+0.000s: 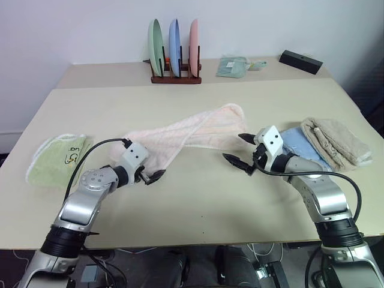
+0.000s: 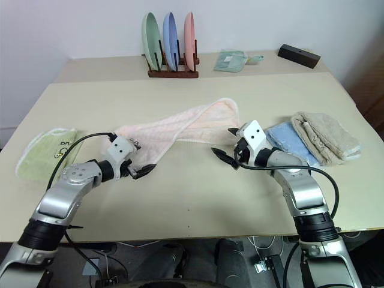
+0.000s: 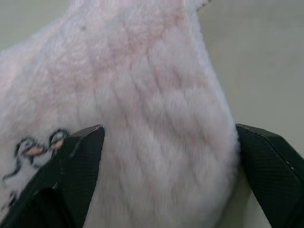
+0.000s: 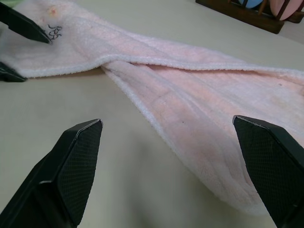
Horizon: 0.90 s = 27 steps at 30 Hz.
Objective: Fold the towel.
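Note:
The long pale pink towel (image 1: 192, 129) lies twisted across the middle of the table, its small dark print (image 3: 33, 147) at the left end. My left gripper (image 3: 168, 137) stands open at that end, one finger on each side of the towel's tip, and the terry cloth fills the gap between them. The right gripper (image 1: 235, 148) is open and hovers just in front of the towel's right end, where the wider part (image 4: 199, 95) lies flat beyond its fingers.
A light green towel (image 1: 60, 159) lies at the left edge. A folded blue cloth (image 1: 297, 144) and a beige towel (image 1: 336, 141) sit at the right. At the back are a wooden rack (image 1: 175, 77) with three plates, a folded greenish cloth (image 1: 233, 66) and a black box (image 1: 300, 61).

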Each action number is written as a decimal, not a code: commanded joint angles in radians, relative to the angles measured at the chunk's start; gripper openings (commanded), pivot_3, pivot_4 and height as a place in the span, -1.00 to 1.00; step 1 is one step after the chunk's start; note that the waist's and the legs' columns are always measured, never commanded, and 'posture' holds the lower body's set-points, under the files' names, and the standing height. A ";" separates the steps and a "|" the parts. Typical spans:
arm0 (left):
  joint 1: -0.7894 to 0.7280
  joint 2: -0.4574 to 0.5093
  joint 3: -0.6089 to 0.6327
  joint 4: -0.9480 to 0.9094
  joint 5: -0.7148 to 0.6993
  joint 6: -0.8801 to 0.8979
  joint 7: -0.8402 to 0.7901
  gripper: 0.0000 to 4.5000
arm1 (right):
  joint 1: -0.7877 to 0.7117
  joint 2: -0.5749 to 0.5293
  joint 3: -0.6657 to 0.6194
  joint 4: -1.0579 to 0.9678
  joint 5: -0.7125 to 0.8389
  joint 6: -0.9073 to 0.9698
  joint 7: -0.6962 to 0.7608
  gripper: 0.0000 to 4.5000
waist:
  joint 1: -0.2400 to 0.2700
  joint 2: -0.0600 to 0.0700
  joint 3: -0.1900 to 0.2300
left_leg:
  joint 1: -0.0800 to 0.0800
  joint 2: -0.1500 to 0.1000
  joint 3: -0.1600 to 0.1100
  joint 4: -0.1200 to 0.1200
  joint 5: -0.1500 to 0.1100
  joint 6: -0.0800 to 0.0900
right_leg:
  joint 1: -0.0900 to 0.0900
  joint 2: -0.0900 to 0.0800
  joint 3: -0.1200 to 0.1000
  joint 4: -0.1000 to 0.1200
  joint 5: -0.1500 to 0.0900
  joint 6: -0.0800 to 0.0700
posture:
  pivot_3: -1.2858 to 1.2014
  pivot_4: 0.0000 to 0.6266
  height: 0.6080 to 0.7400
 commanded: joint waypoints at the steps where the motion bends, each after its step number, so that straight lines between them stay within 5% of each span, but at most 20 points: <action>1: -0.005 -0.009 -0.024 0.017 0.026 0.001 0.004 0.15 | -0.006 0.013 -0.010 -0.030 -0.001 -0.020 -0.011 1.00 | -0.001 0.000 0.000 | 0.000 0.000 0.000 0.000 0.000 0.000 | 0.000 0.000 0.000 0.000 0.000 0.000 | 0.03 -0.52 1.00; 6: 0.014 0.002 -0.014 -0.006 0.028 -0.009 0.008 -0.98 | 0.016 0.020 -0.009 -0.051 -0.002 -0.020 -0.022 1.00 | -0.003 0.000 0.000 | 0.000 0.000 0.000 0.000 0.000 0.000 | -0.001 0.000 0.000 0.000 0.000 0.000 | 0.03 -0.52 1.00; 18: 0.205 0.115 0.084 -0.293 -0.076 -0.065 -0.104 -0.98 | -0.027 0.018 -0.011 -0.007 -0.019 -0.044 -0.015 1.00 | -0.005 0.000 0.000 | -0.001 0.000 0.001 -0.001 0.000 0.001 | -0.002 0.000 0.001 0.000 0.000 0.000 | 0.03 -0.52 1.00; 22: 0.501 0.245 0.252 -0.439 -0.171 -0.004 -0.224 -0.98 | -0.072 -0.009 0.002 0.044 -0.059 -0.099 0.008 1.00 | -0.015 -0.001 0.001 | 0.001 0.002 0.005 -0.002 -0.001 0.002 | -0.003 0.000 0.002 0.000 0.000 0.000 | 0.03 -0.52 1.00; 27: 0.636 0.273 0.380 -0.381 -0.136 -0.046 -0.209 -0.98 | -0.175 -0.043 0.047 0.173 -0.179 -0.230 0.011 1.00 | -0.004 -0.001 0.001 | 0.001 0.004 0.008 -0.002 -0.001 0.002 | -0.002 0.001 0.001 -0.001 0.001 -0.002 | 0.03 -0.52 1.00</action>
